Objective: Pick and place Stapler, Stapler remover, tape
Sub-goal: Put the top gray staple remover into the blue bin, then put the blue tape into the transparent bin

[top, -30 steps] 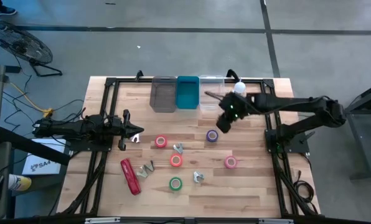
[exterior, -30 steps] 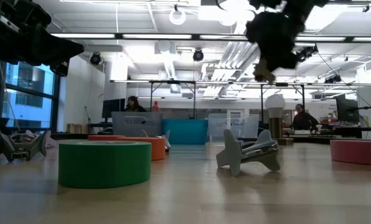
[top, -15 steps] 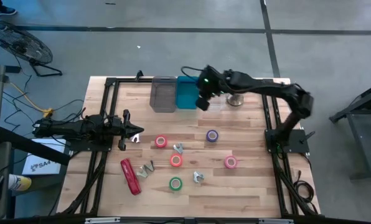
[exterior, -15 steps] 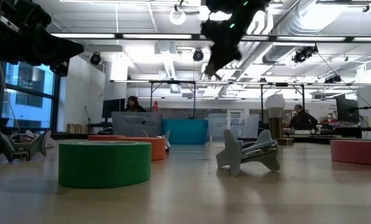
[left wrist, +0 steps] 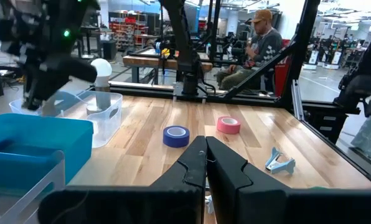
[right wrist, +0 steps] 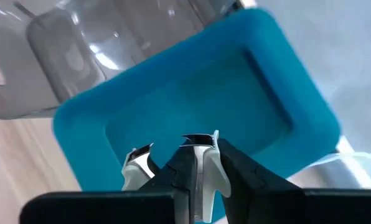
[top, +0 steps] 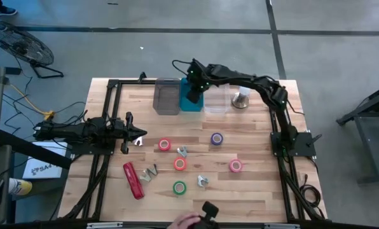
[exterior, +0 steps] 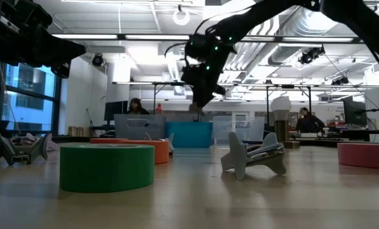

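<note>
Swinging across, right gripper (top: 192,97) now hangs over the teal bin (top: 191,102), fingers pinching a staple remover (right wrist: 198,163); left gripper (top: 138,133) fingers pressed together.

Up top, the high camera stares straight down on the whole table (top: 253,191), both arms in frame. Down low, a second lens sits at tabletop height, very close to the green tape roll (exterior: 106,166), facing level across the boards into the room. The left wrist camera peers over the table toward the teal bin (left wrist: 30,140), with people beyond. The right wrist camera hangs close above that same teal bin, which all four views share.
</note>
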